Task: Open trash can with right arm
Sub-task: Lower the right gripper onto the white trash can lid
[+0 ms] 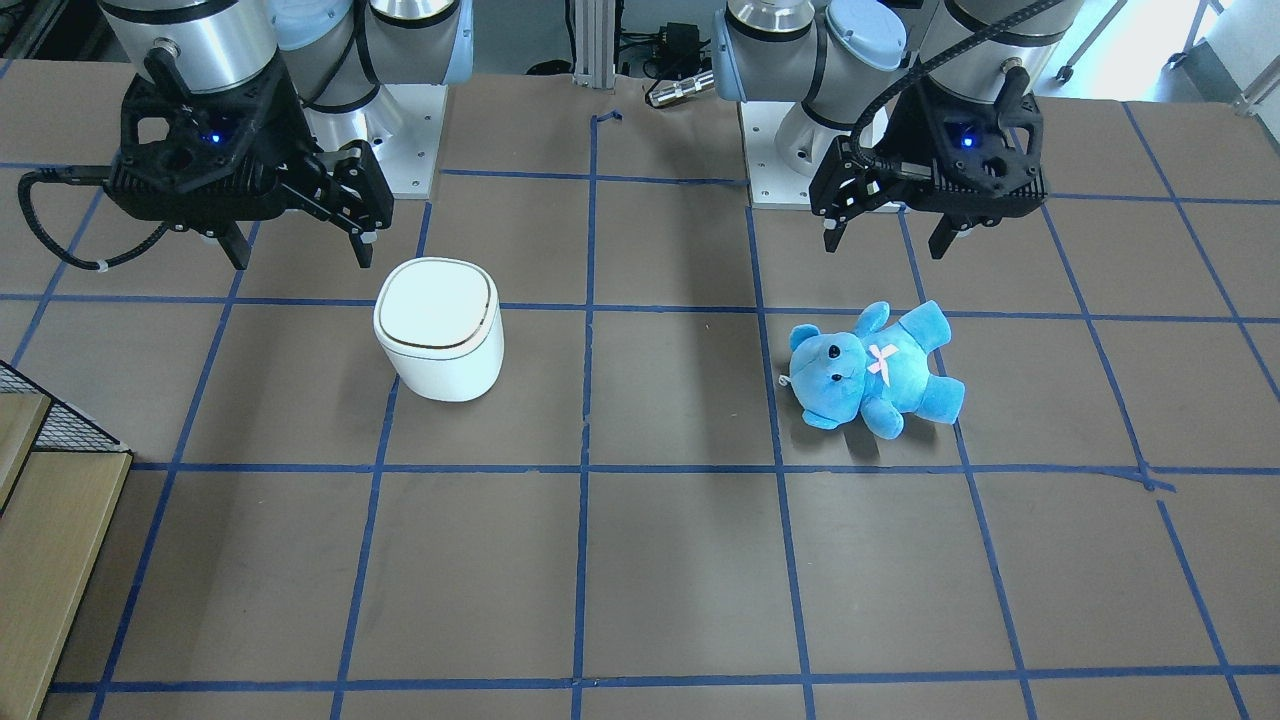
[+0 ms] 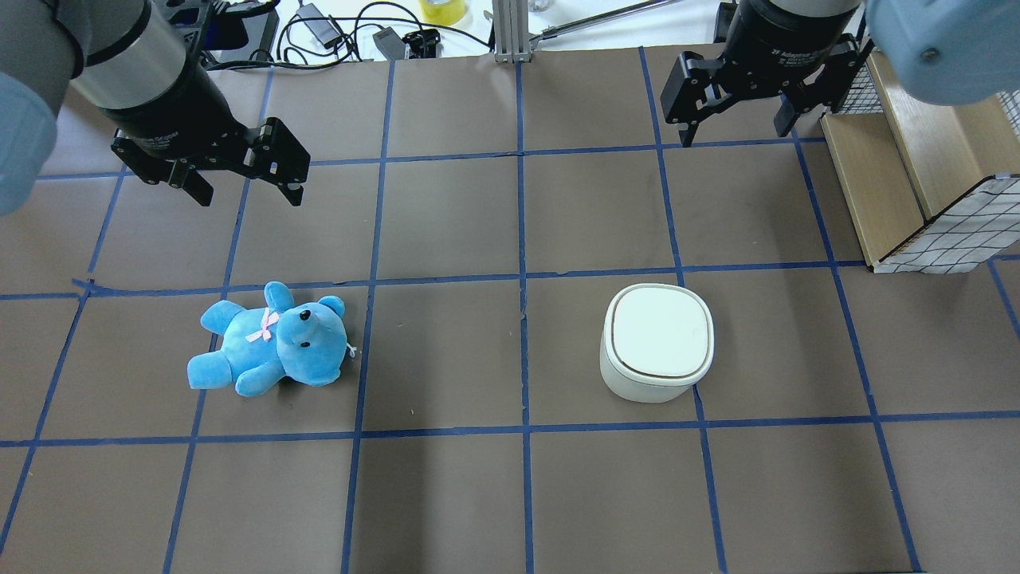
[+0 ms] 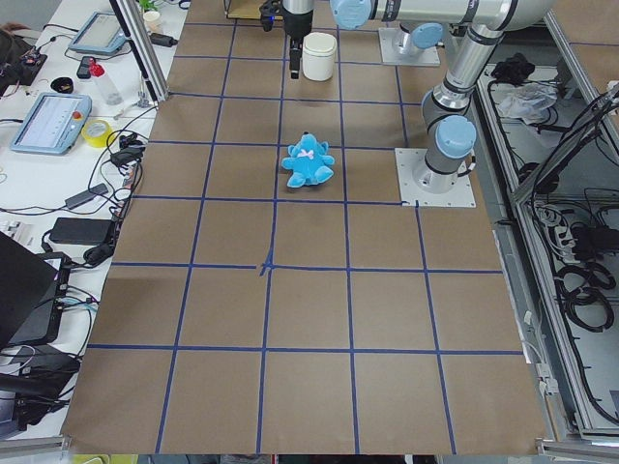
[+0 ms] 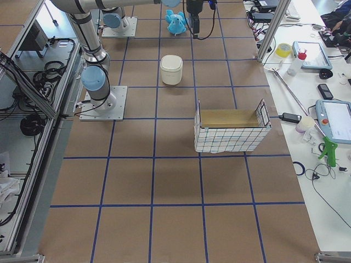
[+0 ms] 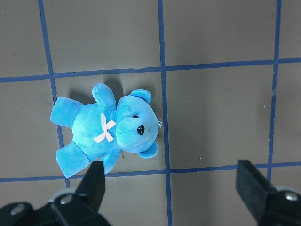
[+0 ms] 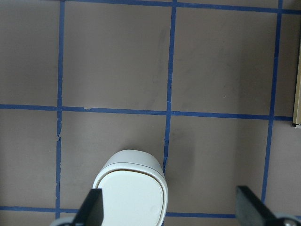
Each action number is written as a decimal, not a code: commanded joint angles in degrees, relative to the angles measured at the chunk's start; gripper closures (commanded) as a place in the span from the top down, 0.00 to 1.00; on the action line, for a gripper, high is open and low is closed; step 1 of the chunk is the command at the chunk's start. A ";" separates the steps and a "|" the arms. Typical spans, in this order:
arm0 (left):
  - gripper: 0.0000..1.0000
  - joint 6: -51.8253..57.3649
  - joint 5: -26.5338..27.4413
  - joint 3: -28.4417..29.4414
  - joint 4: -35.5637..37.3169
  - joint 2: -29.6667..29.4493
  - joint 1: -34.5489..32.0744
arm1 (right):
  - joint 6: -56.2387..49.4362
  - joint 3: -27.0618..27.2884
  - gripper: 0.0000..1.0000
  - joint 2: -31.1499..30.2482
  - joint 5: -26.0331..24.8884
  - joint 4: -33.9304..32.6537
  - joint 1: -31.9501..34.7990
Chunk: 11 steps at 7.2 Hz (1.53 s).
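Note:
The white trash can (image 2: 657,343) stands upright on the brown table with its lid shut; it also shows in the front view (image 1: 438,340) and at the bottom of the right wrist view (image 6: 131,193). My right gripper (image 2: 735,134) is open and empty. It hangs above the table, beyond the can and a little to its right, apart from it (image 1: 303,258). My left gripper (image 2: 249,195) is open and empty above the table beyond the blue teddy bear (image 2: 271,351), which lies on its back (image 5: 108,129).
A wire-and-wood basket (image 2: 916,175) stands at the table's right edge, close to my right gripper. Blue tape lines grid the brown table (image 2: 518,494). Cables and small items lie past the far edge (image 2: 382,32).

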 commanded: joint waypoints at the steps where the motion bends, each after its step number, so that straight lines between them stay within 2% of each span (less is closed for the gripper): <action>1: 1.00 0.00 0.00 0.00 0.00 0.00 0.00 | 0.14 0.00 0.98 0.27 0.00 -0.12 0.00; 2: 1.00 0.00 0.00 0.00 0.00 0.00 0.00 | 0.48 0.09 0.57 0.54 0.60 -0.56 0.00; 3: 1.00 0.00 0.00 0.00 0.00 0.00 0.00 | 1.10 1.22 0.02 0.54 0.78 1.62 1.31; 5: 1.00 0.00 0.00 0.00 0.00 0.00 0.00 | 7.40 9.80 0.00 0.71 0.70 0.25 7.71; 7: 1.00 0.00 0.00 0.00 0.00 0.00 0.00 | 6.74 19.20 0.00 0.63 0.18 -7.11 8.18; 9: 1.00 0.00 0.00 0.00 0.00 0.00 0.00 | 5.50 23.71 0.00 0.71 -3.58 -8.03 8.09; 10: 1.00 0.00 0.00 0.00 0.00 0.00 0.00 | 5.58 24.86 0.00 1.15 -3.69 -8.12 7.92; 11: 1.00 0.00 0.00 0.00 0.00 0.00 0.00 | 5.76 26.44 0.00 2.63 -3.61 -10.90 8.00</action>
